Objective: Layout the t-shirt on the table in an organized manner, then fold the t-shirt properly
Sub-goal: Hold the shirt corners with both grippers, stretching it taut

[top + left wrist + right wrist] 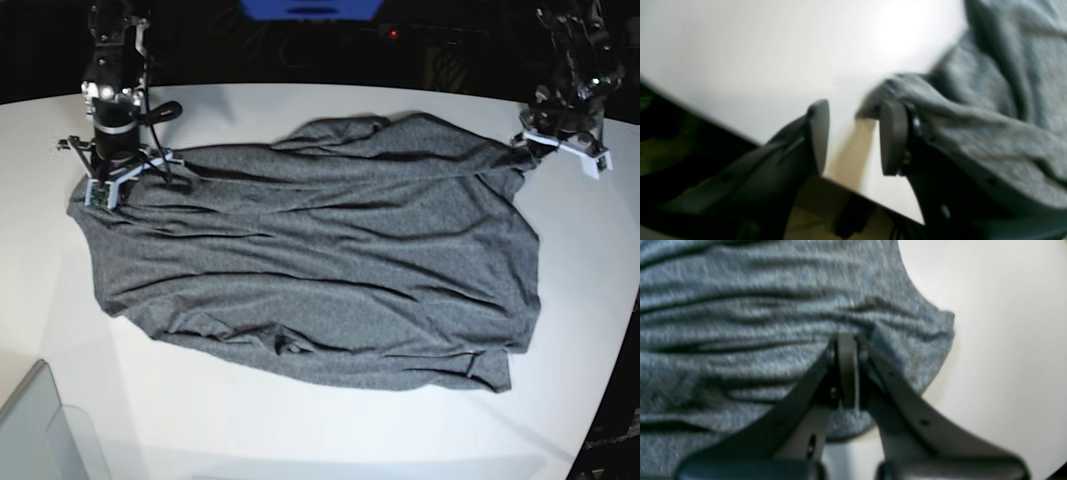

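A: Left wrist cam: left gripper stands parted, nothing between the jaws, bare table showing through the gap. The t-shirt edge lies just beside the far finger, draped against its outer side. Pic is blurred, so whether cloth snags that finger I can't say.

B: So no hold on that side. Advice: close on the hem only once the fabric sits btwn the pads, not alongside.

A: Right wrist cam: right gripper pinched tight on a bunch of grey knit near the shirt's edge, ridges of cloth fanning out from the pinch, white top to the right.

B: Good anchor. Keep it low and steady; a hard tug w/ one side loose would just drag the whole shirt.

A: Base cam: shirt spread wide over mid-table, wrinkled, lower hem curled near the front. Right gripper at one upper corner, left gripper at the opposite upper corner, by the table rim. Translucent bin at a front corner, well apart from the cloth.

B: Looks like layout is still in hand, fold not begun. Regrip left, then draw both corners apart evenly to flatten creases.
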`<control>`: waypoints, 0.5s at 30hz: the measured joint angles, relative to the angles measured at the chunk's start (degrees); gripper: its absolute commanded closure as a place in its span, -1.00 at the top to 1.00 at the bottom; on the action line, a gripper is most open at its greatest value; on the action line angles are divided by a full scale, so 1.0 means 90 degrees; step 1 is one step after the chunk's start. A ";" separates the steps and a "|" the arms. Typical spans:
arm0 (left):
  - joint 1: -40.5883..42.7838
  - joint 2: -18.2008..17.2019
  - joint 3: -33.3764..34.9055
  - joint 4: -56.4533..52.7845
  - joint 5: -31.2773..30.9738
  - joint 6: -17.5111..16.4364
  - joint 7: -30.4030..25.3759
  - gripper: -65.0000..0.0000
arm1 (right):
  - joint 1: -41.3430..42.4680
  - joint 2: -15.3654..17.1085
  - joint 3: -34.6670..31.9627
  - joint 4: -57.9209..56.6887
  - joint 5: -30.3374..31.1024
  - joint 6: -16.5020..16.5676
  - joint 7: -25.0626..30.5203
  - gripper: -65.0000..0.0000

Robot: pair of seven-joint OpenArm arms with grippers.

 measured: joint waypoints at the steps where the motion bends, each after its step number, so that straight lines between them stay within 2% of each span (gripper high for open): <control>1: 0.0000 -0.0010 0.0051 0.0010 -0.0002 -0.0002 -0.0005 -0.26 | -0.0017 0.0000 0.0000 0.0000 0.0000 0.0000 -0.0027 -1.00; 15: -0.0194 -0.0066 0.0146 -0.0219 0.0027 0.0002 -0.0017 -0.26 | -0.0010 0.0000 0.0019 0.0000 0.0000 0.0002 -0.0007 -1.00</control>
